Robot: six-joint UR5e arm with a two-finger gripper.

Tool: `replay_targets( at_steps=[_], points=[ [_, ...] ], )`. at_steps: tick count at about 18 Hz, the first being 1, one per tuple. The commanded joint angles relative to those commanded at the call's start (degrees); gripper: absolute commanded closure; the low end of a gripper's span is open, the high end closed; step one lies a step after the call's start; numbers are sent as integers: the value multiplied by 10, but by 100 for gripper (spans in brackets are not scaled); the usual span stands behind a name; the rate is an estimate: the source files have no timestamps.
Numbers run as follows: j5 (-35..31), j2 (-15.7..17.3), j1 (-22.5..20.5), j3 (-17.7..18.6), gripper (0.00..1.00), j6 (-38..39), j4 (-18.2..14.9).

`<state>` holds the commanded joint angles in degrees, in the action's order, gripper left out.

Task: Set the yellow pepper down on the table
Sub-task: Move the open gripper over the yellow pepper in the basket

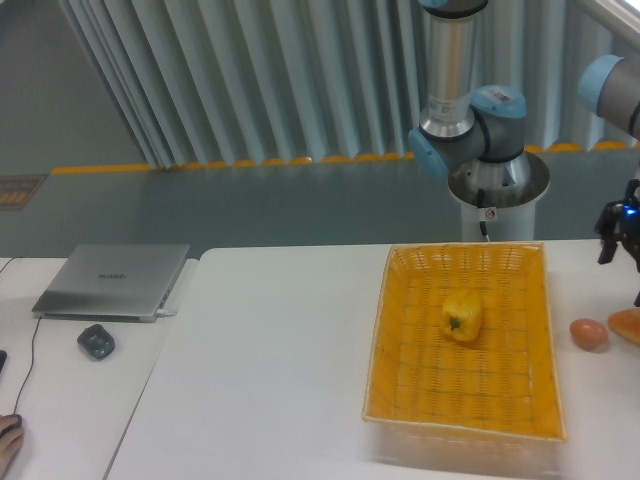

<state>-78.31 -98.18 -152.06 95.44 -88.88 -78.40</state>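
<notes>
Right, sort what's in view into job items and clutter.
Job: yellow pepper, lying in the orange basket; table; tool at the right edge, partly cut off.

Clutter: egg-shaped item, laptop, mouse.

Pepper in basket, on the table

The yellow pepper [461, 315] lies in the basket [400, 300] on the table's [270, 360] right; laptop [112, 281] far left.

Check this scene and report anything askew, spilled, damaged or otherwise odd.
Nothing stands out. The glossy yellow pepper lies intact inside the orange woven basket, which sits flat on the white table. The black gripper is cut off by the right edge, above an orange-brown egg-shaped item. No spills or damage show.
</notes>
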Motion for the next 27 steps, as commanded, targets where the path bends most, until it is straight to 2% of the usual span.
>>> replay_targets(
  at_steps=[2,5,8,14,20,24,27],
  points=[
    [1,11,14,14,0,49,2],
    [2,28,57,25,0,131,3],
    [1,36,83,28,0,171,9],
    [-8,60,114,76,0,278,64],
    [-23,71,145,99,0,349,78],
    [-57,68,193,107,0,425,104],
    [-68,63,212,116,0,464,132]
  ],
)
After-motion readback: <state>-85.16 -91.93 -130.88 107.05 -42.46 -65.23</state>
